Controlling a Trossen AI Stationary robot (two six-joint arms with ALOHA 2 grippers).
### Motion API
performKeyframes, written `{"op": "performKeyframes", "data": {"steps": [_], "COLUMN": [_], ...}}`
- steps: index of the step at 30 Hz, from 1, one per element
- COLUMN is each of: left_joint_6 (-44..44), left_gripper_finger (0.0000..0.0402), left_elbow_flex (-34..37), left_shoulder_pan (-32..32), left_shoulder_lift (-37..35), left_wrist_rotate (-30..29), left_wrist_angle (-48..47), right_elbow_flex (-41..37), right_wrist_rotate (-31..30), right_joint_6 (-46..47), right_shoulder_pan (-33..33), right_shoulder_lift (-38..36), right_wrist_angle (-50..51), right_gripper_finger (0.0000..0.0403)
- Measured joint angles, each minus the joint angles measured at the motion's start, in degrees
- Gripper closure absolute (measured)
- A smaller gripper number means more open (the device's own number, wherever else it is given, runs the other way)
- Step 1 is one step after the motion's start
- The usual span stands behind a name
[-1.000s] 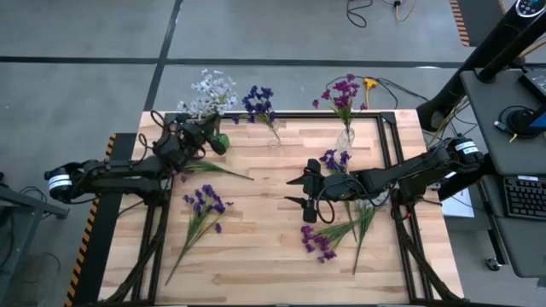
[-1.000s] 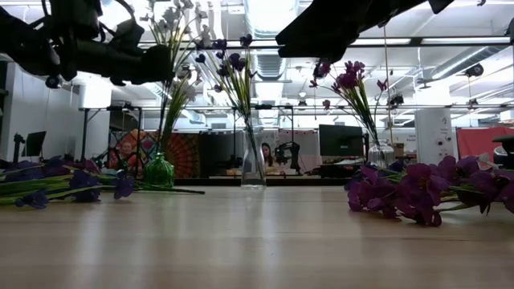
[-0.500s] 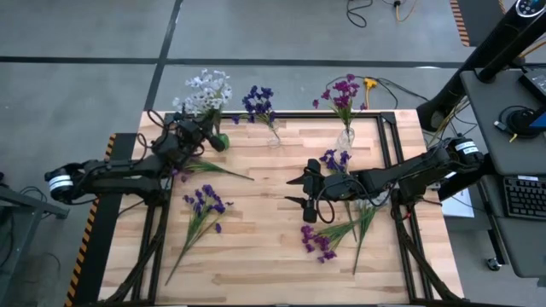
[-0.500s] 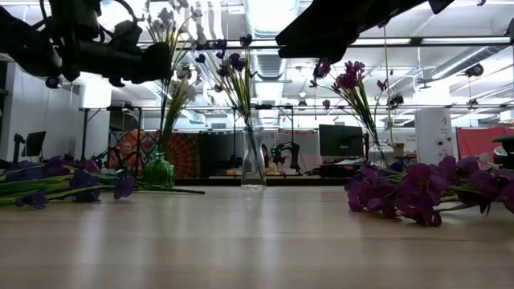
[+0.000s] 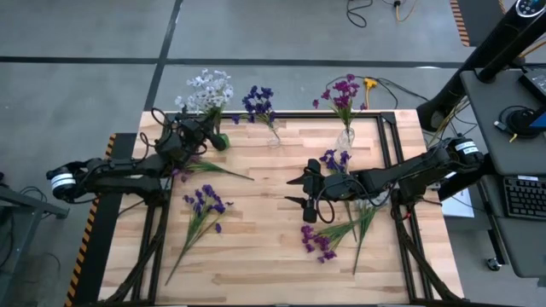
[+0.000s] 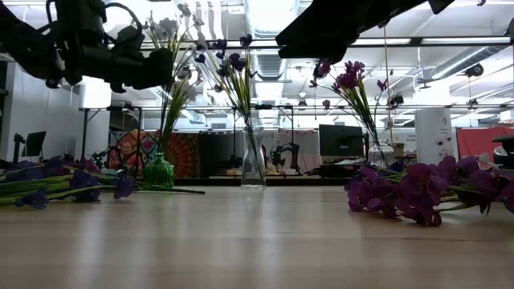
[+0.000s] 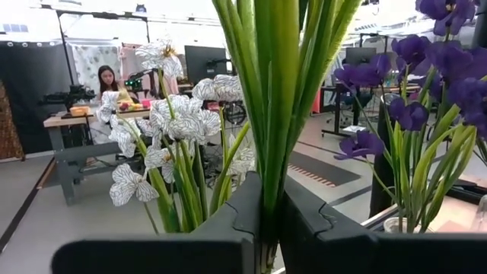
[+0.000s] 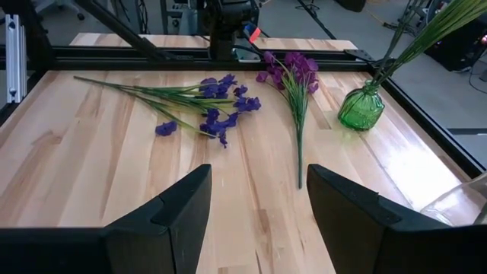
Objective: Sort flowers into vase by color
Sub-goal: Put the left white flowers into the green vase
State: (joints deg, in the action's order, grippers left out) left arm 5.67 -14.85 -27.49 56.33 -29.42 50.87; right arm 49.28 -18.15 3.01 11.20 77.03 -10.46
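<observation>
1. High view: your left gripper (image 5: 201,134) sits upper left, at the green vase (image 5: 220,141), under the white flowers (image 5: 207,89). The right gripper (image 5: 300,194) waits mid-table, fingers spread, holding nothing. Blue flowers (image 5: 206,201) lie lower left and magenta flowers (image 5: 318,241) lower right on the table (image 5: 256,256).
2. Low view: green vase (image 6: 159,171) at left.
3. Left wrist view: fingers (image 7: 236,221) pressed on green stems (image 7: 275,99).
4. Right wrist view: fingers (image 8: 173,209) apart above bare wood.

Three vases (image 5: 275,135) along table's (image 5: 256,247) far edge; loose flowers (image 5: 203,205) in front.
</observation>
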Motion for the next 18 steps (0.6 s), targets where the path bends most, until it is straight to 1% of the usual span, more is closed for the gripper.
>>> {"op": "performKeyframes", "data": {"steps": [5, 13, 18], "left_joint_6": [-0.84, -2.06, -3.75], "left_gripper_finger": [0.0372, 0.0353, 0.033], "left_elbow_flex": [0.02, 0.02, 0.04], "left_shoulder_pan": [0.0, 0.0, 0.04], "left_shoulder_lift": [0.22, 0.2, 0.13], "left_wrist_rotate": [-0.03, -0.03, -0.03], "left_wrist_angle": [-1.43, -4.32, -5.86], "right_elbow_flex": [0.0, 0.0, 0.0], "right_wrist_rotate": [0.0, 0.04, 0.07], "right_joint_6": [-0.02, -0.02, -0.02], "right_shoulder_pan": [0.0, 0.0, 0.0], "right_shoulder_lift": [0.0, 0.0, 0.0], "right_wrist_angle": [-0.01, 0.0, 0.0], "right_gripper_finger": [0.0193, 0.0193, 0.0193]}}
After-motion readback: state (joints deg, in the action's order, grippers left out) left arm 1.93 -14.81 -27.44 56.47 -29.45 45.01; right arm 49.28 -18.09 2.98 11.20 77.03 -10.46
